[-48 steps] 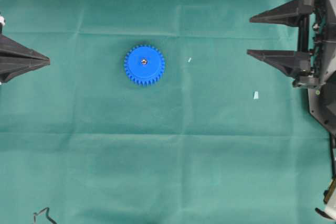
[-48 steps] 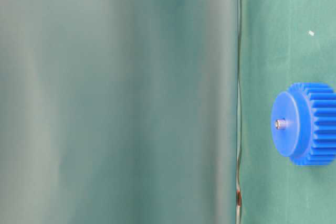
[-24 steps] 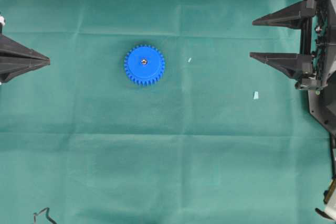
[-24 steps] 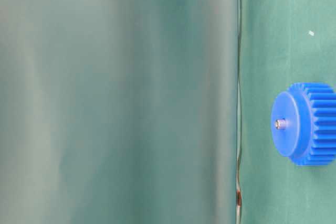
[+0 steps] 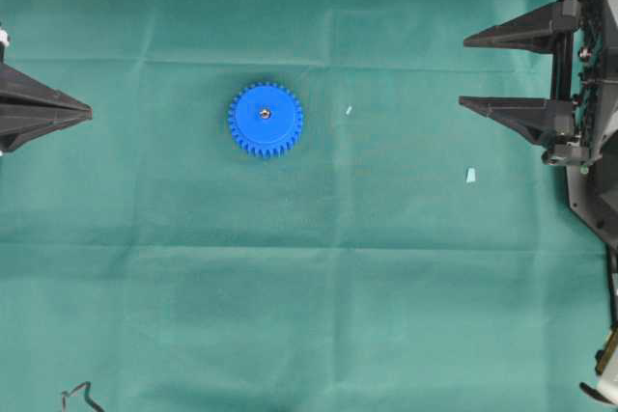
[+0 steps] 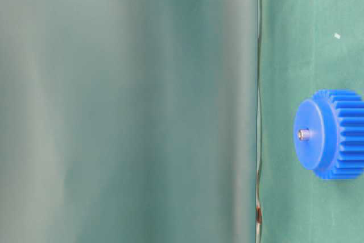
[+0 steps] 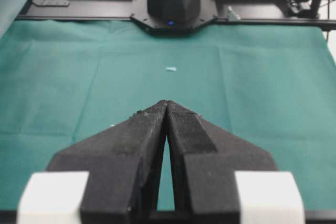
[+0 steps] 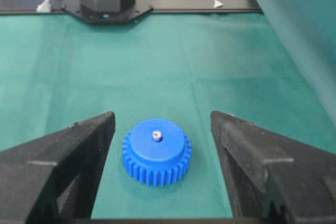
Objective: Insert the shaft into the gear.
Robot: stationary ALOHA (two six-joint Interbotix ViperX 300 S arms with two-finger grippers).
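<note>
Left gripper (image 5: 87,113) clenched, empty, at table edge; bright blue plastic toothed gear (image 5: 266,120) lies flat left of centre, small silver-grey metal shaft (image 5: 265,114) upright in its hole; right gripper (image 5: 462,69) released, well apart

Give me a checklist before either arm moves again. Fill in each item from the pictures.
1. Pin standing in the blue gear's centre hole: ok.
2. Pin pushed fully down: cannot tell; its tip sticks up.
3. Gear flat on the green cloth: ok.
4. Right hand open, holding nothing, apart from the gear: ok.
5. Left hand shut, holding nothing, apart from the gear: ok.
6. Stray pale scrap on the cloth: not ok.
</note>
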